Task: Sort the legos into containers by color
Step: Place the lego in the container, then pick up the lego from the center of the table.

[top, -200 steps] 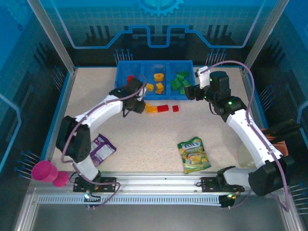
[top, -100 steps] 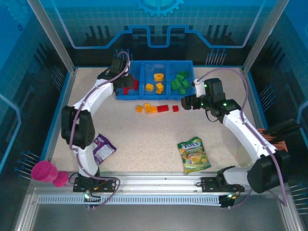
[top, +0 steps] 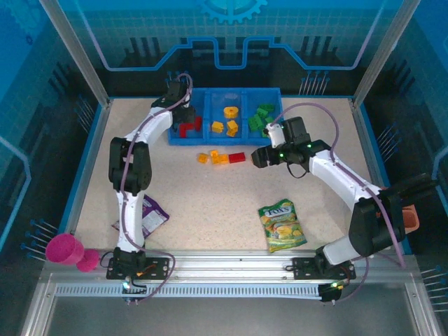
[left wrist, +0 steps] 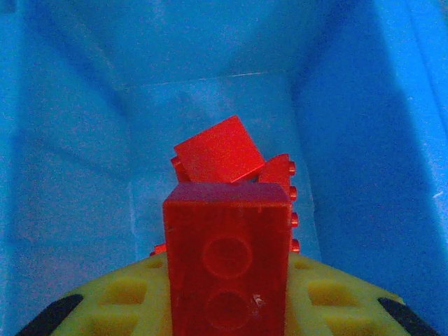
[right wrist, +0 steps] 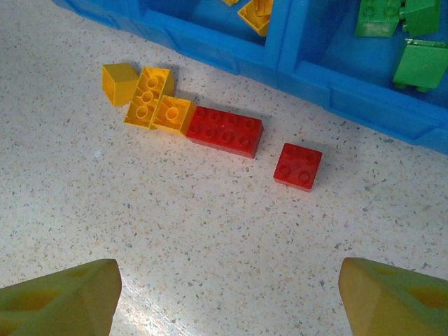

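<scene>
1. Just short of the blue tray's front wall, the right gripper hovers open and empty over the table.
2. Between it and the tray lie a small red brick, a long red brick and yellow bricks, only the red ones studs up. The long one's axis runs roughly parallel to that wall.
3. Inside the tray's left compartment, the left gripper is clamped on a held red brick, its long axis pointing away from the wrist toward the piled red bricks.
4. A good release here likely means opening low, clear of the walls.
</scene>
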You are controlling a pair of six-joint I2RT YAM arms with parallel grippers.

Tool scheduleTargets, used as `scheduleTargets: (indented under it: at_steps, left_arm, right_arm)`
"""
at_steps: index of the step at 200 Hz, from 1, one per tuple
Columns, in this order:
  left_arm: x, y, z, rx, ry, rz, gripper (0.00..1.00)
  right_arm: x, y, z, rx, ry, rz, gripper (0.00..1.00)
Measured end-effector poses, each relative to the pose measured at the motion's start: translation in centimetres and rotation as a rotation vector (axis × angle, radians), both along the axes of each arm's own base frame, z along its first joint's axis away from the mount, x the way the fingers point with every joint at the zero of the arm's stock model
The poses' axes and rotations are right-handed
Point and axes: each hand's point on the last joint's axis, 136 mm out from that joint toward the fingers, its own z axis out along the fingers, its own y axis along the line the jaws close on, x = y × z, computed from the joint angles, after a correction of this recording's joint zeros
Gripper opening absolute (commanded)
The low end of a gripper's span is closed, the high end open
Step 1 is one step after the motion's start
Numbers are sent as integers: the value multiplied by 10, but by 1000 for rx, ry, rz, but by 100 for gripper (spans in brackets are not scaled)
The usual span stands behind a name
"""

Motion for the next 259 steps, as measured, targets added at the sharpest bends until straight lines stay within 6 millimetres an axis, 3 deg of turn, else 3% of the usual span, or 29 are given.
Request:
scheduleTargets:
  at_steps: [31,67,108,131,162,195,220,259]
  left_arm:
    - [-1,-1,-2,-3,9,-7,43]
    - [-4,-4,-2,-19,7,-17,58]
    - [-39,-5,7,-46,7,-37,59]
    - [-69,-8,18,-59,-8,-48,59]
    - [-111,-38,23,-60,-15,-126,60]
    - [-152,-76,-1,-37,47,-241,60]
    - [-167,-73,-23,-18,105,-250,61]
    - [-167,-71,-41,8,139,-257,62]
  right_arm:
    - [1,1,-13,-10,31,9,83]
    - [3,4,-15,-8,38,18,83]
    - [6,6,-13,-4,28,27,83]
    - [6,6,-12,-5,23,29,83]
    - [7,6,-12,-8,19,35,83]
    - [9,7,-11,-9,14,38,84]
    - [12,8,-11,-10,12,41,84]
    - [16,10,-12,-8,18,43,84]
